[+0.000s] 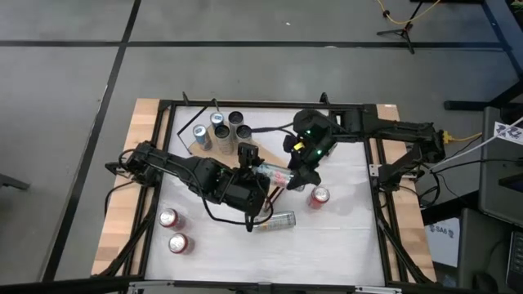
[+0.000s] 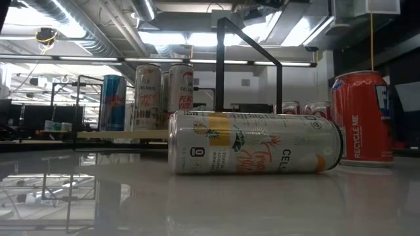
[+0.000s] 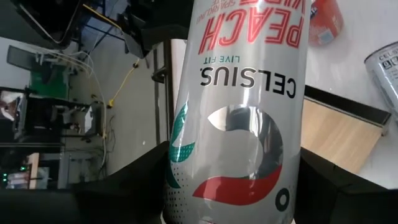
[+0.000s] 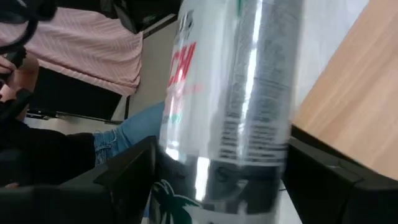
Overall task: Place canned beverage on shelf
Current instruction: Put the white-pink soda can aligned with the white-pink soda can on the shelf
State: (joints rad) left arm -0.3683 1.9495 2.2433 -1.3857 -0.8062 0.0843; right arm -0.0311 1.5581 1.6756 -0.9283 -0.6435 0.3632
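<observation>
White tabletop (image 1: 343, 237) carries everything, ringed by a black frame. The shelf (image 1: 196, 149) lies toward its far left part: a light-brown board on thin black legs, already bearing five upright cans (image 1: 222, 131) bunched at one end. That probably leaves the bare board for the next one.

Both dark arms meet above the middle of the tabletop. The left tool (image 1: 258, 171) comes in from the left and is closed narrowly on a Celsius peach can (image 1: 276, 174). The left wrist view shows the can's wall filling the whole gap between that tool's pads. The right tool (image 1: 296, 174) comes in from the right and stands wide around the same can. In its wrist view its pads seem just clear of the wall, so I judge that it carries no load. The can is held lying over rather than upright, off the tabletop and just beside the shelf, not yet on it. Two tools on one can suggests a handover or a re-grip, so that it can be turned upright before it is set down.

A second Celsius can (image 2: 256, 142) lies on its side near the front. It is likely to roll if nudged. Three red cans stand upright: one (image 1: 319, 196) near the right tool and two (image 1: 172, 229) at the front left, well apart from the shelf.
</observation>
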